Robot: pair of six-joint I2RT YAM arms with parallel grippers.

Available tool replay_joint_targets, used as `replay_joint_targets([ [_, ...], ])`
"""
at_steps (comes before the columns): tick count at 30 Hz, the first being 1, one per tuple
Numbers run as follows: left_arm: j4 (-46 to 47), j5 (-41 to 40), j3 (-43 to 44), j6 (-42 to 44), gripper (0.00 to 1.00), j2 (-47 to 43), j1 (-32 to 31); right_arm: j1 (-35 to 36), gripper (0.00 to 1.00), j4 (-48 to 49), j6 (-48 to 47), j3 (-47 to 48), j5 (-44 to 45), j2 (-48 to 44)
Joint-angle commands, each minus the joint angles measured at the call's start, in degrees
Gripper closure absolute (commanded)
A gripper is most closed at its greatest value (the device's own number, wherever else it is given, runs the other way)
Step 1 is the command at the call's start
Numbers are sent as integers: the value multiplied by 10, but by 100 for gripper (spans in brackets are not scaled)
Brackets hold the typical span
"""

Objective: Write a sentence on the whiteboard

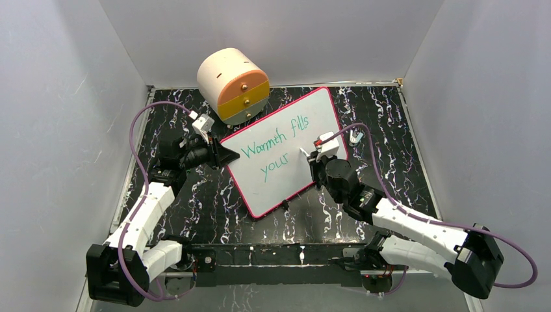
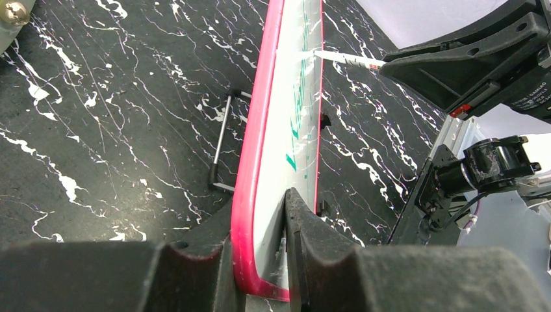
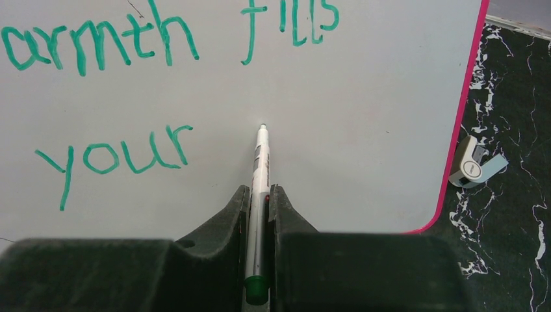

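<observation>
The whiteboard (image 1: 286, 185), white with a red-pink rim, lies slanted on the table. My left gripper (image 1: 226, 156) is shut on its left corner, and the left wrist view shows the rim (image 2: 250, 195) pinched between the fingers of that gripper (image 2: 260, 208). The sentence (image 1: 276, 140) in green reads "Warmth fills", with "your" (image 3: 110, 156) below. My right gripper (image 3: 260, 190) is shut on a white marker (image 3: 261, 156) with a green end. The marker's tip meets the board (image 3: 364, 130) just right of "your".
A cream and orange round drawer unit (image 1: 232, 84) stands behind the board's far left. A small white gadget lies on the black marbled table (image 1: 390, 130) off the board's right edge. A thin metal stand leg is behind the board. White walls enclose the table.
</observation>
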Motion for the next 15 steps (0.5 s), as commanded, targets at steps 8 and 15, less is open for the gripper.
replay_joint_targets([
  [8,-97,-72,-34,94,100,28,-13,-4,100,43,-6,7,-30,1],
  [15,-98,-74,-34,94,100,28,-13,-4,100,30,-5,9,-50,-2],
])
